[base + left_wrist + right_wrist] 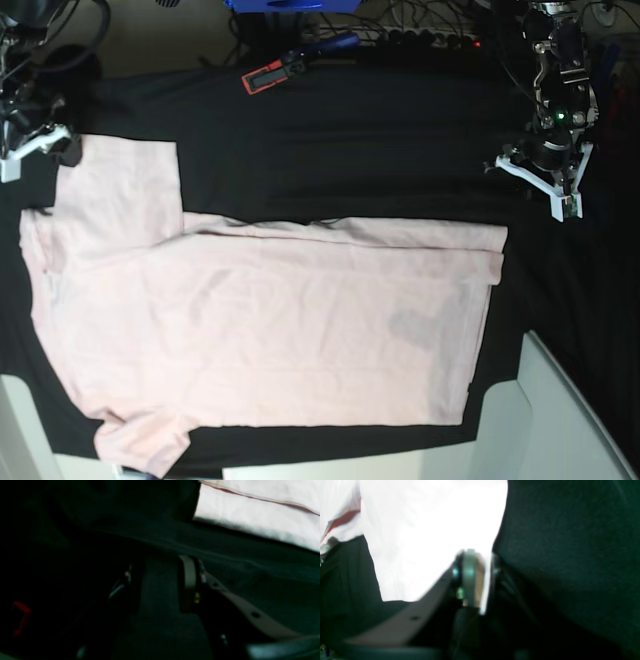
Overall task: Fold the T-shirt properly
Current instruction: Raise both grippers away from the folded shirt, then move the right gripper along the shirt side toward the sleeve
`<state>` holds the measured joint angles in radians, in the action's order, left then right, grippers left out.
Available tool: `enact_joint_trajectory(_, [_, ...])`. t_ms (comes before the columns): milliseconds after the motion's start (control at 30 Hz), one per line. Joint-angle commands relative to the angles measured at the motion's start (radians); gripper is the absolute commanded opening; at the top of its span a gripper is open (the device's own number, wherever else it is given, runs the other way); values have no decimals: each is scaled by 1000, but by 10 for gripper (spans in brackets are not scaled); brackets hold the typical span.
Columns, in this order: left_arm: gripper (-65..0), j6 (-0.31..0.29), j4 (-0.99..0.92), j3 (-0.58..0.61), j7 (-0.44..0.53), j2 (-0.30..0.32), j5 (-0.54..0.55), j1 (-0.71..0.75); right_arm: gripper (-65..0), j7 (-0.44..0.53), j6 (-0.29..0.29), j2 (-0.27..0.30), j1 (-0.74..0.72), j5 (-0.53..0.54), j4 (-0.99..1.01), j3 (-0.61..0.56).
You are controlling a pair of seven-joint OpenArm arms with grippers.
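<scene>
- Base view shows the T-shirt (270,330) spread flat, pale pink and plain side up, across the black cloth (380,150) covering the tabletop, filling most of the lower and left part of the picture.
- One sleeve (120,185) lies flat toward the top left; the other sleeve (140,445) pokes out at the bottom left edge.
- A strip along the shirt's upper edge appears folded over, making a narrow doubled band that ends at the corner (495,245) on the right.
- Right hand (60,145) sits at the far left, at the outer corner of the upper sleeve; in the right wrist view (476,580) its fingers are closed with a sliver of pale fabric pinched between them.
- Left hand (560,190) hangs over bare black cloth at the upper right, well apart from the shirt; in the left wrist view (162,585) its fingers stand part open with only dark cloth between them, holding nothing.
- A red-and-black tool (285,65) lies on the cloth near the far edge, apart from the shirt.
- A white panel (560,420) shows at the lower right corner.
</scene>
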<state>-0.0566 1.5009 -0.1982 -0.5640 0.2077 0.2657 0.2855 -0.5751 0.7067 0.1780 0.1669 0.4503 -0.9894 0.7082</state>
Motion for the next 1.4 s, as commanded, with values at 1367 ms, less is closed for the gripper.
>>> enact_joint_trajectory(1367, [-420,4,17,-4,17,12,-1,33,-649,-322,-9,73,-651,-293,8,-250])
